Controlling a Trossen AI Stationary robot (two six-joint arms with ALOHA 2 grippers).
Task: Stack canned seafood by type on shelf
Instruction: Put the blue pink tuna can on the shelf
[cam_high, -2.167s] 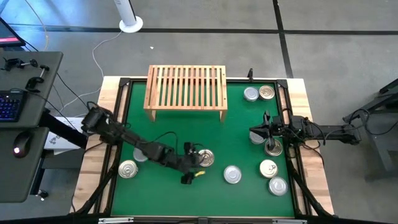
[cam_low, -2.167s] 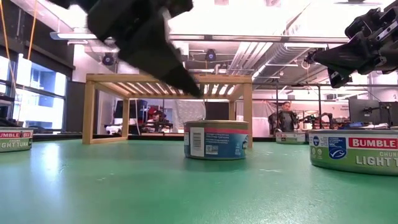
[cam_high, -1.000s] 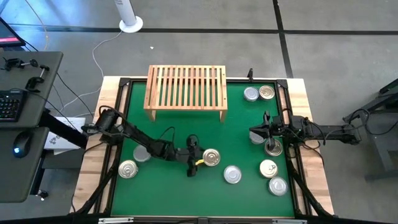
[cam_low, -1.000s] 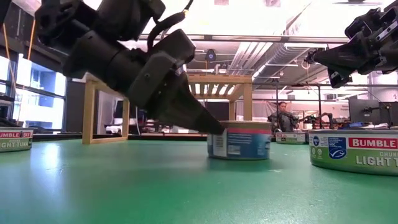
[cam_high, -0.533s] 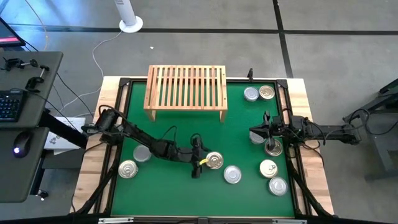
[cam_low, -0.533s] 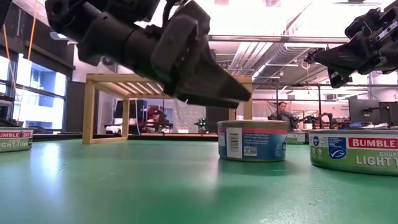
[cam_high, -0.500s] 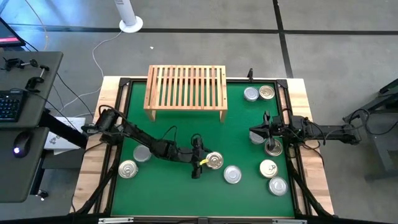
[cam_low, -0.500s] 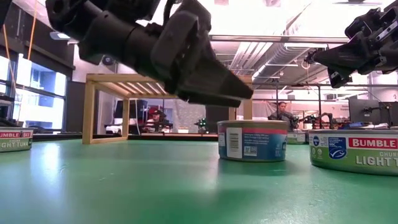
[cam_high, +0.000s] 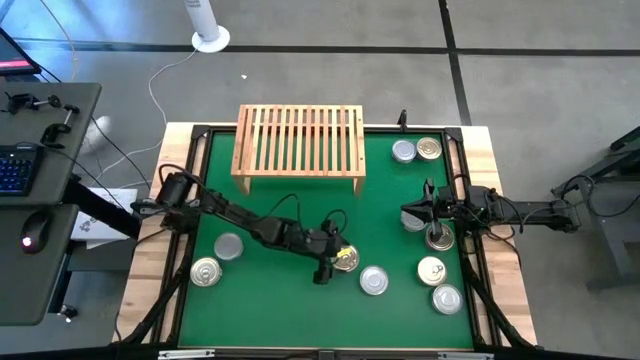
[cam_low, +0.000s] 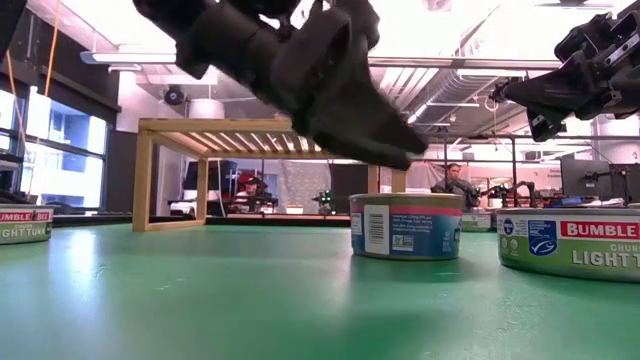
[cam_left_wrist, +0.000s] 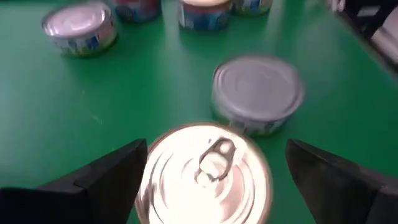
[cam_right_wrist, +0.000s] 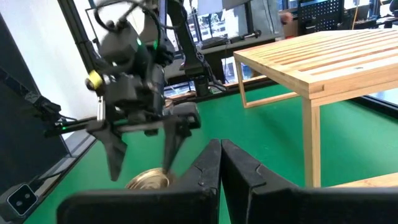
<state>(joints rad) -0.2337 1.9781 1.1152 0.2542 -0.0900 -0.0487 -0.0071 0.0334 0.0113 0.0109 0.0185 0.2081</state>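
Observation:
My left gripper (cam_left_wrist: 216, 148) is open and hangs just above a gold-lidded tin (cam_left_wrist: 208, 180) with a pull tab, near the mat's middle (cam_high: 345, 260). Its fingers stand on either side of the lid, and the low view shows them clear above the tin (cam_low: 405, 226). A silver tin (cam_left_wrist: 258, 92) stands just beyond it. My right gripper (cam_right_wrist: 221, 163) is shut and hovers above tins near the mat's right edge (cam_high: 407, 213). The light-wood slatted shelf (cam_high: 300, 140) stands at the far edge with nothing on top.
Other tins stand on the green mat (cam_high: 280, 300): two at the near left (cam_high: 205, 271), two at the far right (cam_high: 416, 150), several along the right edge (cam_high: 438, 283). A black frame borders the mat. There is bare mat between the shelf and the left arm.
My left gripper moved toward the table's right and stayed at about the same height. It stayed open. The tin slid a little to the right along the mat, then stopped. My right arm kept still.

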